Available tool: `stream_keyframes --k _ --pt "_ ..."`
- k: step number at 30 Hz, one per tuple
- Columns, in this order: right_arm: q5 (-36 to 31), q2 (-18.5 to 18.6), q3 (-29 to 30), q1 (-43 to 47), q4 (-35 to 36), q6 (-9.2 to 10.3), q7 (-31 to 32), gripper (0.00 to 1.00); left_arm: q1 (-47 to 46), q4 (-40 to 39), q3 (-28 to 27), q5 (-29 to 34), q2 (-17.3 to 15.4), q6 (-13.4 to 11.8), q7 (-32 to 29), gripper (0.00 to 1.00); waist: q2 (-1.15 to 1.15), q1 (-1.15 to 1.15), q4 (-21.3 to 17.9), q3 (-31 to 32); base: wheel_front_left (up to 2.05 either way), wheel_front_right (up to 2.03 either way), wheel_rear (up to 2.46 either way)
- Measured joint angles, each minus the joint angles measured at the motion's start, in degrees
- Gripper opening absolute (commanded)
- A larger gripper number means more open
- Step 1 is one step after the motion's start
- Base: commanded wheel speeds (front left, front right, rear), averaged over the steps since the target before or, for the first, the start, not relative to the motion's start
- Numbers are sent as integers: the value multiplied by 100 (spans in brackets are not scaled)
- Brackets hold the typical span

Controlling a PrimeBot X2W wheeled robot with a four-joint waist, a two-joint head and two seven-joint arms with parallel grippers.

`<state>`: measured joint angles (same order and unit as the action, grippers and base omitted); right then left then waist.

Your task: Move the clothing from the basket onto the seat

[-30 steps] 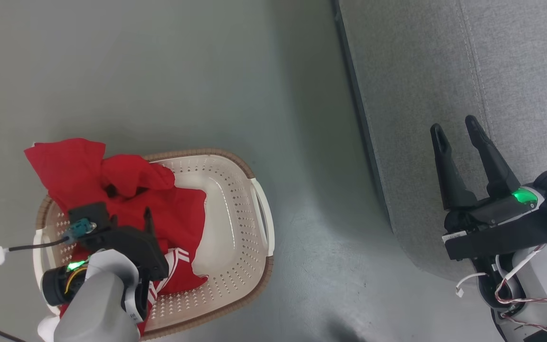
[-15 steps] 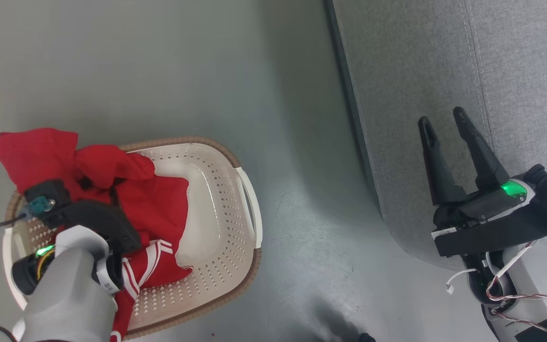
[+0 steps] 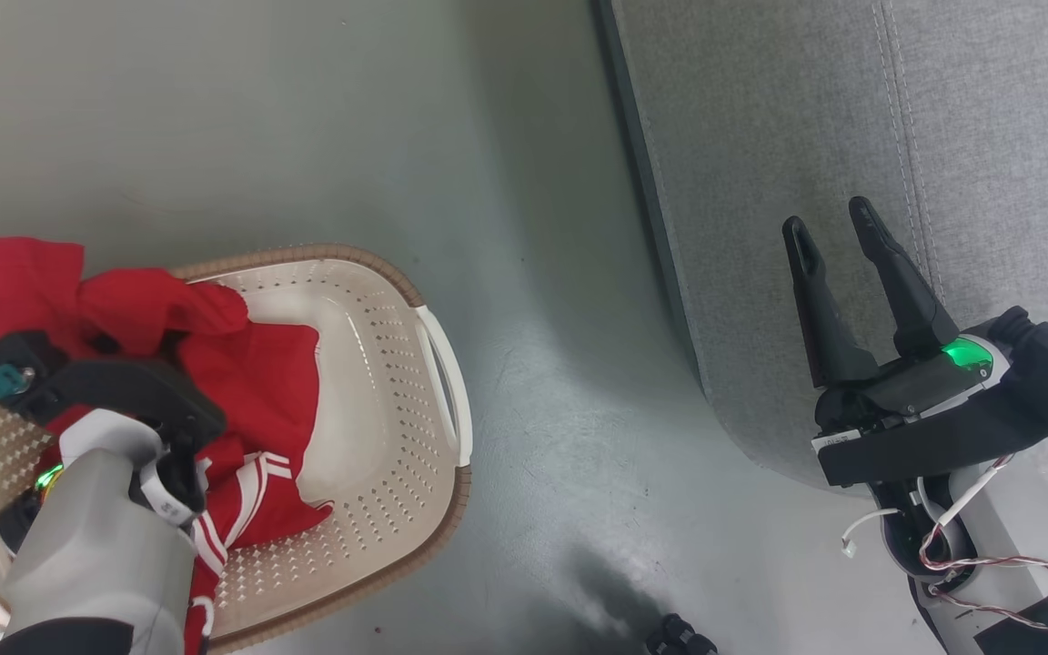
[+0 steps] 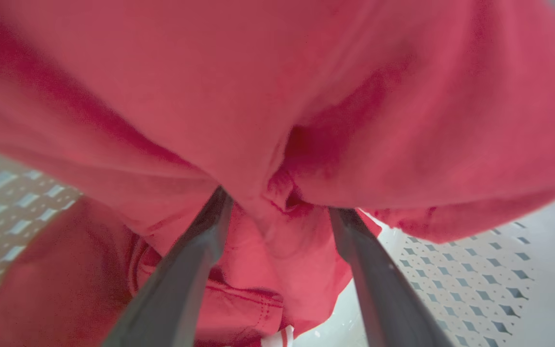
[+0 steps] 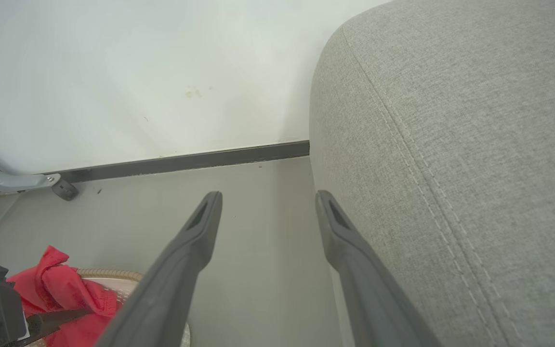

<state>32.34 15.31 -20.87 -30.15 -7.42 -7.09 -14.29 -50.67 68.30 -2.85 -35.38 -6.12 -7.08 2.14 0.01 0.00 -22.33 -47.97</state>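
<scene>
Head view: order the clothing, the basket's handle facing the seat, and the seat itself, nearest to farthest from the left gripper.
1. clothing, lower left, bunched between the open fingers of the left gripper.
2. basket handle, left of centre.
3. seat, far right.

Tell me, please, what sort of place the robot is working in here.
Probably a living room, or a test room set up like one. A large grey upholstered seat stands beside a laundry basket of red clothing on a smooth grey floor, against a plain white wall.
</scene>
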Motion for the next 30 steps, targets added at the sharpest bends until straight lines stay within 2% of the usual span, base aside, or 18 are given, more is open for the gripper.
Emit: stream_keyframes --k 3,8,9,11,12,26,30 --pt "1 -2 4 0 -20 0 0 100 -98 66 -311 -349 89 0 8 100 0 0 -36 -30 0 0 0" --pt "1 -53 -43 -3 -25 0 0 100 -203 299 -289 -277 45 -3 51 100 -1 0 -86 -76 0 0 0" --pt "2 -58 -54 -4 -25 0 0 100 -212 335 -259 -229 29 -3 51 79 -1 0 -95 -84 0 0 0" --pt "2 -68 -57 -5 -35 0 0 100 -221 363 -249 -180 -4 -3 74 15 -1 0 -113 -97 0 0 0" --pt "3 -68 -56 -7 -41 0 0 100 -226 363 -241 -167 -14 -3 115 0 -1 0 -119 -102 0 0 0" --pt "9 -118 -70 -111 -276 0 -1 100 -32 471 301 390 -15 3 158 0 -1 0 -105 152 0 0 0" --pt "10 -120 -42 -116 -383 0 0 100 248 479 394 421 90 208 304 0 -1 0 -69 328 0 0 0"
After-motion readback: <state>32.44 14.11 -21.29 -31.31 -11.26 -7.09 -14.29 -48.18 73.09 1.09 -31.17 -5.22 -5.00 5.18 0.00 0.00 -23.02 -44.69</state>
